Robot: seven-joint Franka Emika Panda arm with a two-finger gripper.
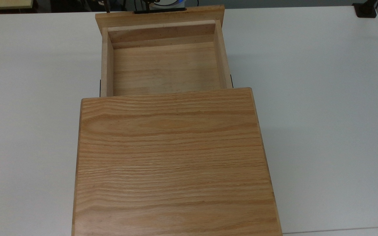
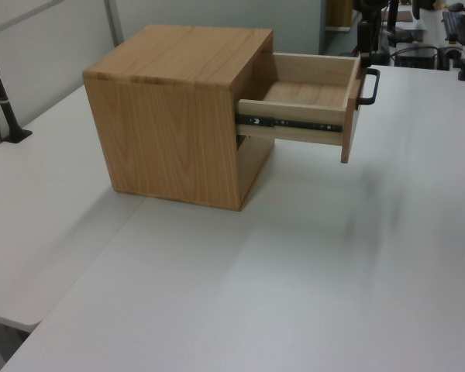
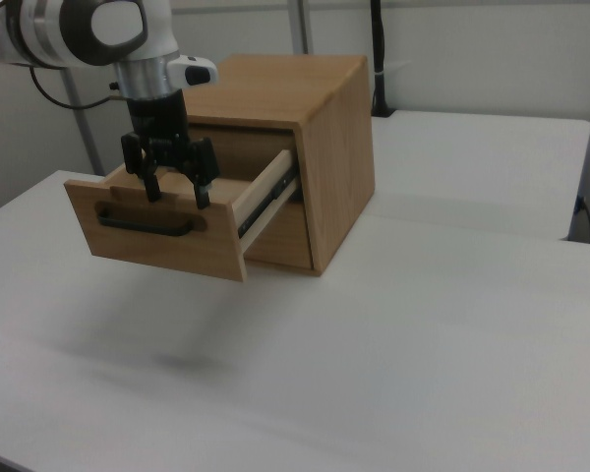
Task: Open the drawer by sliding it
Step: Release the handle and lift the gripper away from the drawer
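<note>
On the white worktop [image 3: 452,324], the drawer [image 3: 167,228] is sticking well out of the oak cabinet [image 3: 315,128], and the hand [image 3: 175,195] is hovering open-fingered just above its black bar handle [image 3: 146,223].

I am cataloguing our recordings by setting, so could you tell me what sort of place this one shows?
Probably a robotics lab or test bench: a white-and-grey robot arm hangs its black two-finger tool above the pulled-out light oak drawer of a wooden cabinet on plain white tables, with black camera posts nearby.
</note>
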